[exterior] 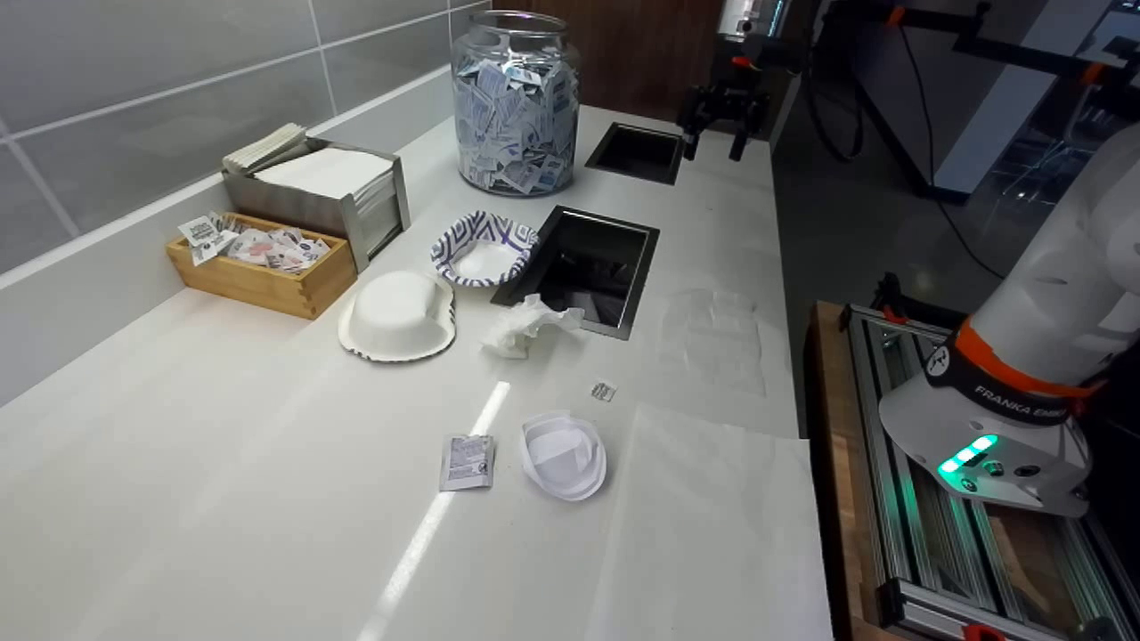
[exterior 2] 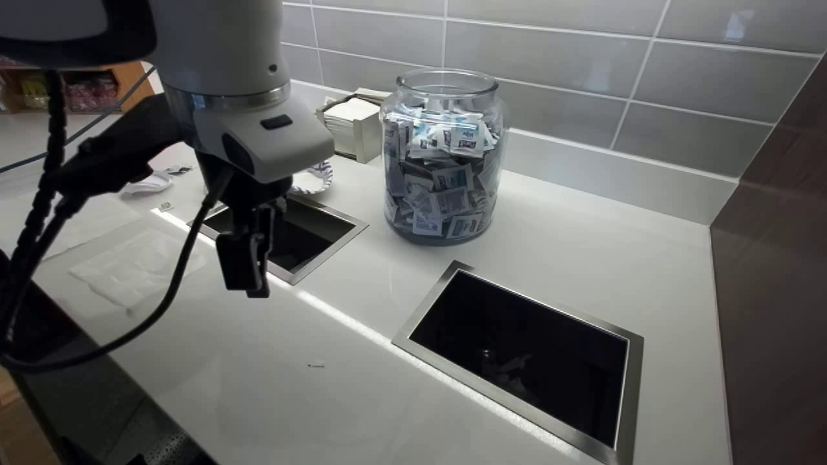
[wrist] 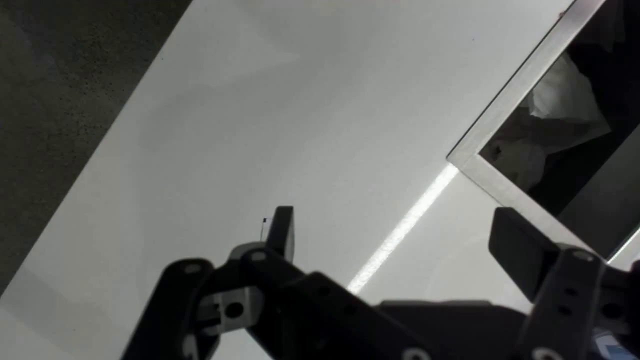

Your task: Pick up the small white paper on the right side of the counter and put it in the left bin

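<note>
Also, jar (exterior 2: 444,171) beside both bins (exterior 2: 630,387).

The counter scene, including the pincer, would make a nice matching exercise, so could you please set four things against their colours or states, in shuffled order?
Things:
1. Glass jar
2. Pincer
3. Wooden box
4. Paper bowl nearer the jar

Colours or states:
A. Light brown
B. White inside, with a blue-purple and white patterned rim
C. Transparent and lidless
D. Open, holding nothing

Right pairs: 1-C; 2-D; 3-A; 4-B
</note>
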`<action>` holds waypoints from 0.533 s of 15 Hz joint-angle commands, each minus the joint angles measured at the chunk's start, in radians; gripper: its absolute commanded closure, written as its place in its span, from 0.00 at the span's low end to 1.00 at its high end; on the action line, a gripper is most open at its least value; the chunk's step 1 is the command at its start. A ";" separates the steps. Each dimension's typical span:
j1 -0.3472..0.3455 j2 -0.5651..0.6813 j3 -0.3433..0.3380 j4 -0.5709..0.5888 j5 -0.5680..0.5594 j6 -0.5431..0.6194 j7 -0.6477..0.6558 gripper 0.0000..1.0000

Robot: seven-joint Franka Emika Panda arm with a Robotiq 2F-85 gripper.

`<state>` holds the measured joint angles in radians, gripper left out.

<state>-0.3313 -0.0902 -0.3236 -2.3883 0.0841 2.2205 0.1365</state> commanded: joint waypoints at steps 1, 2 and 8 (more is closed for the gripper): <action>-0.013 0.066 -0.014 0.009 0.021 0.043 0.021 0.00; -0.015 0.081 -0.018 0.011 0.022 0.054 0.022 0.00; -0.025 0.141 -0.030 0.011 0.038 0.101 0.033 0.00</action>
<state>-0.3504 0.0137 -0.3462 -2.3844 0.0910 2.2965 0.1661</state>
